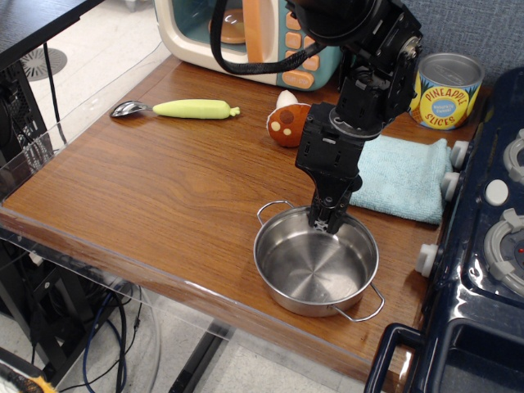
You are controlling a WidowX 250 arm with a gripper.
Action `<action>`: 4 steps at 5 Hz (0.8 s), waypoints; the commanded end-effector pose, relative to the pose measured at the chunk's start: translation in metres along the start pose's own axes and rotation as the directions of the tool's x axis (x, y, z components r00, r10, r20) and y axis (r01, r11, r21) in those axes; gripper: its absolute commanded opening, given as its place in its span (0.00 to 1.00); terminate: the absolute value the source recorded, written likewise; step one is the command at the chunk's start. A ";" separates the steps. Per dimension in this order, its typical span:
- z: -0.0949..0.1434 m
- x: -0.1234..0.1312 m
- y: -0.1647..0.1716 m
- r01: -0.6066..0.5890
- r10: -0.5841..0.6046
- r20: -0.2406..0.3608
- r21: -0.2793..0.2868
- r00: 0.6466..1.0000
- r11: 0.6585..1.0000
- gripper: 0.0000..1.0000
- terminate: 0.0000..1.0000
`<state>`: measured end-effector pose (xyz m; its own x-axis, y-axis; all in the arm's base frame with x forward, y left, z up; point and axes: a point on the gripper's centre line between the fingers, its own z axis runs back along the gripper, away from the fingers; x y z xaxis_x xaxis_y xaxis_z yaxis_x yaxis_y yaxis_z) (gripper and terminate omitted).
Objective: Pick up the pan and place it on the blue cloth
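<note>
The pan [315, 270] is a shiny steel pot with two wire loop handles, near the table's front edge. My gripper [322, 221] comes down from above and its fingers pinch the pan's far rim, one inside and one outside. The blue cloth [397, 176] lies flat just behind and to the right of the pan, partly covered by my arm. The pan rests on the wood.
A pineapple can [446, 90] stands behind the cloth. A toy microwave [237, 37] is at the back, with a mushroom toy [286, 124] in front of it. A green-handled spoon [176, 108] lies at the left. A dark toy stove [491, 246] borders the right side.
</note>
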<state>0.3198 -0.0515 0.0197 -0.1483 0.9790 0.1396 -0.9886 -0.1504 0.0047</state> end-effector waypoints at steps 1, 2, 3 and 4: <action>0.033 0.013 -0.012 -0.026 0.026 -0.013 -0.072 1.000 0.997 0.00 0.00; 0.064 0.020 -0.027 -0.082 0.077 -0.038 -0.128 0.996 0.988 0.00 0.00; 0.086 0.017 -0.043 -0.118 0.109 -0.069 -0.155 0.992 0.981 0.00 0.00; 0.101 0.007 -0.061 -0.133 0.119 -0.090 -0.172 0.989 0.976 0.00 0.00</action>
<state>0.3829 -0.0505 0.1010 -0.2752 0.9587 0.0712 -0.9546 -0.2637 -0.1384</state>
